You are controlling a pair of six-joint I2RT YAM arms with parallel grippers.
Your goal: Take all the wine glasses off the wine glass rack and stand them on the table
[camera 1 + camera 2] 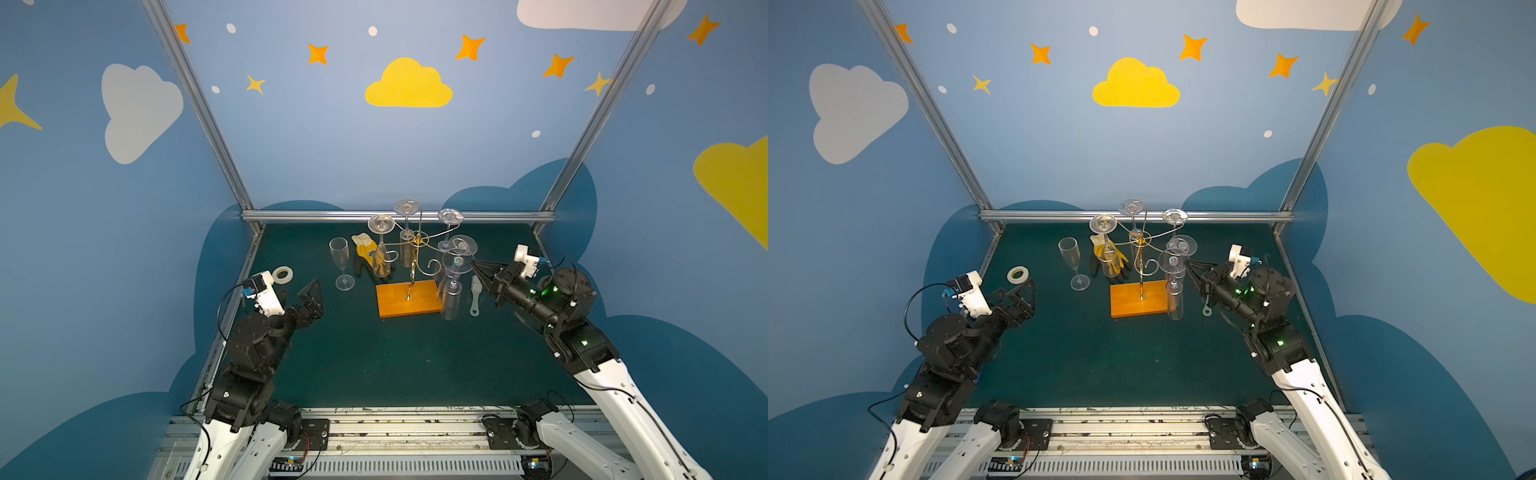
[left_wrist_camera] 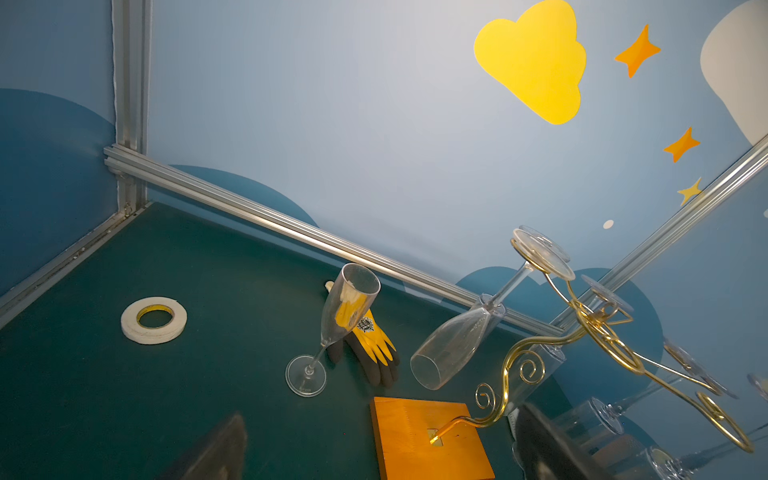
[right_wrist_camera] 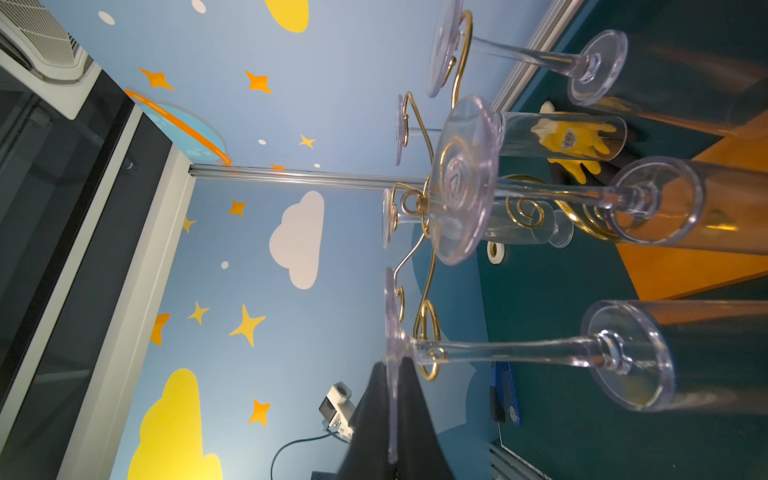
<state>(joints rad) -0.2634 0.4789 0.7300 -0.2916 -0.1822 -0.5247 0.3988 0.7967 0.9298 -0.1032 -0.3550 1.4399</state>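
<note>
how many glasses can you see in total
6. Five hang upside down from the wine glass rack: back-left glass, rear glass, back-right glass, right glass, front-right glass. One upright glass stands left of it. None seems hidden.

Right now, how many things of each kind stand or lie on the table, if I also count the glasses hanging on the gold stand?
Wine glass rack: 1
Wine glasses: 6 (5 hanging upside down, 1 standing upright)
Glove: 1
Tape roll: 1
Small flat tool: 1
Blue and black object: 1
Total: 11
</note>
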